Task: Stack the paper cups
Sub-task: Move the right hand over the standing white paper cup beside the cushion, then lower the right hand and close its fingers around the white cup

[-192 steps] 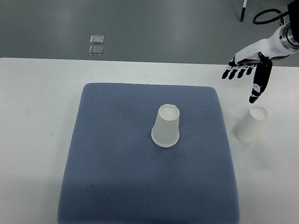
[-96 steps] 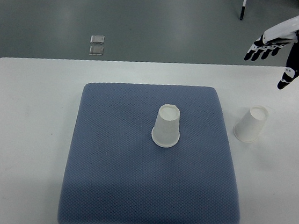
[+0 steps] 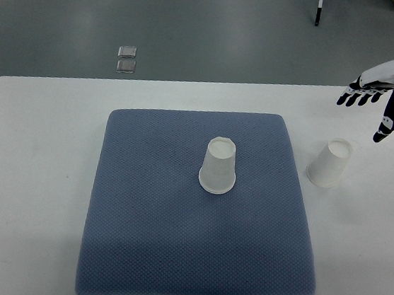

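Note:
One white paper cup [image 3: 219, 167] stands upside down near the middle of the blue pad [image 3: 136, 240]. A second white paper cup [image 3: 330, 163] stands upside down on the white table [image 3: 30, 171], just right of the pad. My right hand [image 3: 374, 105] hovers at the far right edge, above and to the right of that second cup, apart from it. Its fingers are spread and hold nothing. My left arm does not show.
Two small square floor plates [image 3: 126, 60] lie on the grey floor beyond the table. A thin dark pole foot [image 3: 319, 8] stands at the top right. The table's right edge runs close under my right hand.
My right hand has drawn away from the right cup, rising toward the far right edge, then dropping slightly lower and rightward. Both cups have stayed put.

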`<state>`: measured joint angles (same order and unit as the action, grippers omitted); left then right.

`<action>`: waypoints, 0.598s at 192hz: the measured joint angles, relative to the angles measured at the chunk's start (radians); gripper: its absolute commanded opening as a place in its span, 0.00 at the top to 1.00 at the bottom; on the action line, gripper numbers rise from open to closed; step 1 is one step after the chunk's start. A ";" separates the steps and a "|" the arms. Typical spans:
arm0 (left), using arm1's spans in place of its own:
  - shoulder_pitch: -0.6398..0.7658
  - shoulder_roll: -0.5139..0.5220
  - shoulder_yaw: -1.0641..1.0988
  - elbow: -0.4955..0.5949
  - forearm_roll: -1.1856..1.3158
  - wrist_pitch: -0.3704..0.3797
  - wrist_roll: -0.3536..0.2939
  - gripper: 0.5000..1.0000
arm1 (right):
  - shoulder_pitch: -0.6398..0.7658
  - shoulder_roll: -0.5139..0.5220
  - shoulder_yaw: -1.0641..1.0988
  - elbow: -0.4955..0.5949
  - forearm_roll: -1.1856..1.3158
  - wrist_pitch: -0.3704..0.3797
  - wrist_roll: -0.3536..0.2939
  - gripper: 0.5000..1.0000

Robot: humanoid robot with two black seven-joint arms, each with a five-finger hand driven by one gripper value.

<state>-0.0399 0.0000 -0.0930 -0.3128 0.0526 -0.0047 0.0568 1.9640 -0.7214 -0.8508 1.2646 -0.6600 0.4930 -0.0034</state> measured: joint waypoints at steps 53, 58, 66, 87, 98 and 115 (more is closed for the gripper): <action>0.000 0.000 -0.001 0.001 -0.001 0.000 0.000 0.00 | -0.200 0.063 0.005 -0.087 0.012 -0.238 -0.009 0.14; 0.000 0.000 -0.001 0.001 -0.001 0.000 0.000 0.00 | -0.217 0.073 0.006 -0.097 0.013 -0.252 -0.009 0.14; 0.000 0.000 -0.001 0.001 -0.001 0.000 0.000 0.00 | -0.237 0.082 0.006 -0.109 0.014 -0.270 -0.009 0.14; 0.000 0.000 -0.001 0.001 -0.001 0.000 0.000 0.00 | -0.283 0.095 0.006 -0.133 0.027 -0.311 -0.009 0.14; 0.000 0.000 -0.001 0.001 -0.001 0.000 0.000 0.00 | -0.301 0.104 0.009 -0.141 0.039 -0.334 -0.010 0.14; 0.000 0.000 -0.001 0.001 -0.001 0.000 0.000 0.00 | -0.333 0.126 0.030 -0.154 0.053 -0.361 -0.011 0.14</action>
<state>-0.0400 0.0000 -0.0937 -0.3113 0.0519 -0.0047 0.0569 1.6312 -0.5955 -0.8204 1.1105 -0.6067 0.1323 -0.0147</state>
